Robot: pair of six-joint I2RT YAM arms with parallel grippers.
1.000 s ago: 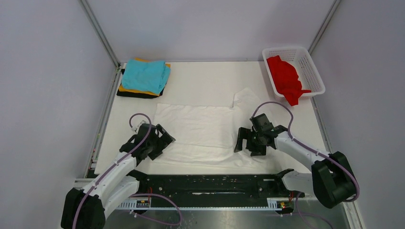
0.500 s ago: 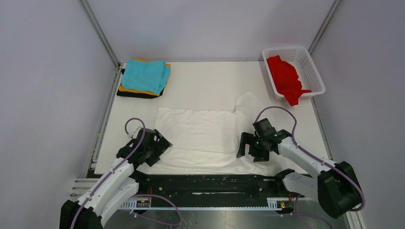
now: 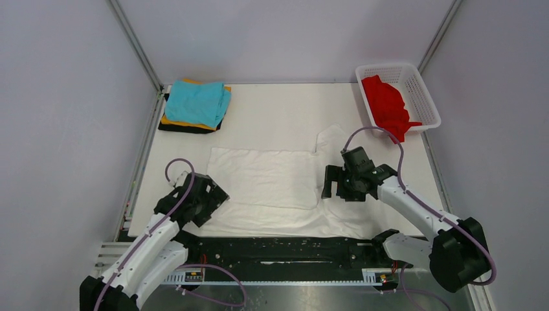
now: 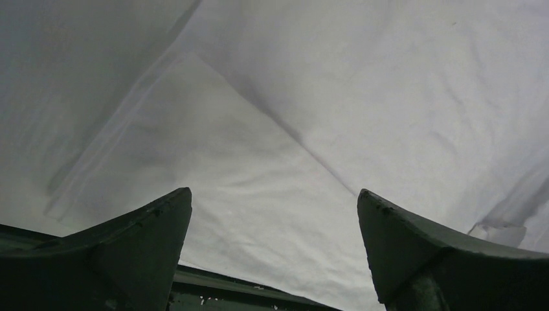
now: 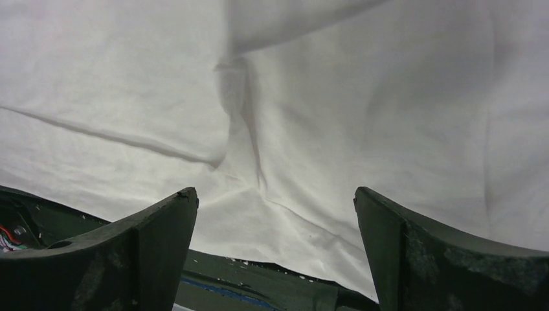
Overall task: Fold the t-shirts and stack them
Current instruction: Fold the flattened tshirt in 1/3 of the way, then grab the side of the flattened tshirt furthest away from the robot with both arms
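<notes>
Stack of 3 folded shirts (image 3: 194, 105) (teal on top, orange & black under) sits far beyond the left gripper (image 3: 218, 194), so that part looks done. Left gripper is open w/ nothing btwn its fingers, over the near-left corner of the white shirt (image 3: 265, 178). White shirt lies on the worktop (image 3: 278, 116) btwn both grippers and looks only part-folded, one sleeve sticking out just beyond the right gripper (image 3: 328, 184). Right gripper is also spread wide & empty. Red shirt (image 3: 387, 107) is crumpled in the basket (image 3: 427, 97), far beyond & right of it, not yet folded or stacked.
</notes>
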